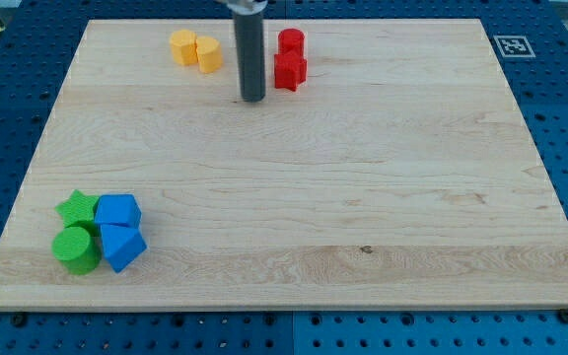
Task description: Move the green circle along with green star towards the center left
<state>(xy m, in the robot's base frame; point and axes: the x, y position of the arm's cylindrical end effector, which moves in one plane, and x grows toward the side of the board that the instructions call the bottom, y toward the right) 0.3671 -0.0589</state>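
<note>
The green circle (76, 248) sits at the view's bottom left of the wooden board (363, 197). The green star (77, 209) lies just above it, touching it. My tip (253, 98) is at the view's top centre, far from both green blocks, up and to their right. It touches no block. It stands between the yellow blocks and the red blocks.
Two blue blocks (117, 210) (122, 246) sit right beside the green ones, on their right. Two yellow blocks (184, 46) (208, 53) lie at the top, left of my tip. Two red blocks (291, 41) (290, 71) lie right of my tip.
</note>
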